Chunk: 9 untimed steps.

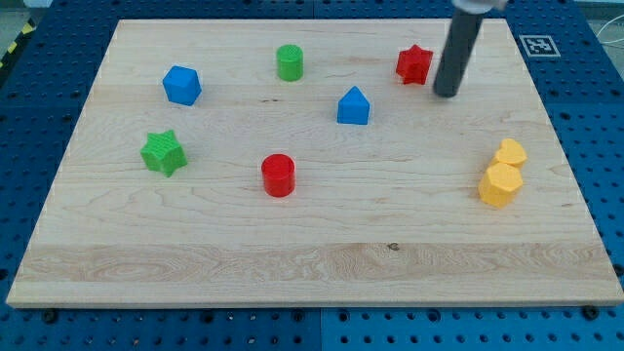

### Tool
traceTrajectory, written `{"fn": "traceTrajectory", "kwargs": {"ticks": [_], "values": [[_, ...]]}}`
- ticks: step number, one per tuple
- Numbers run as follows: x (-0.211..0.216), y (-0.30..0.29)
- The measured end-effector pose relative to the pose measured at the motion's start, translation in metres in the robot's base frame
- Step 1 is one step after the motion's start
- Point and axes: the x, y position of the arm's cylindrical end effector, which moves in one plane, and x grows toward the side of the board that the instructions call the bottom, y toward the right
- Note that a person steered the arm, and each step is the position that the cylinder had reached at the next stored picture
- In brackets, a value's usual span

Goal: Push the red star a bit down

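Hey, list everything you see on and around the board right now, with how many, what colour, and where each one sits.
red star: one, red, near the view's top, right of centre
green cylinder: one, green, top centre
blue block: one, blue, upper left, angular shape
blue house-shaped block: one, blue, centre, below-left of the star
green star: one, green, left side
red cylinder: one, red, centre, lower
yellow blocks: two, yellow, right side, touching
wooden board: one, light wood, on a blue perforated table
marker tag: one, black and white, beyond the board's top right corner
my tip: one, dark rod, just right of the red star, slightly lower
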Motion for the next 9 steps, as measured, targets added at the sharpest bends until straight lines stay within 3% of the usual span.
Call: {"fn": "traceTrajectory", "kwargs": {"ticks": [2,3,5,8,9], "values": [[-0.071,0.019],[-0.068,-0.010],[-0.011,-0.049],[-0.059,-0.070],[-0.036,-0.077]]}}
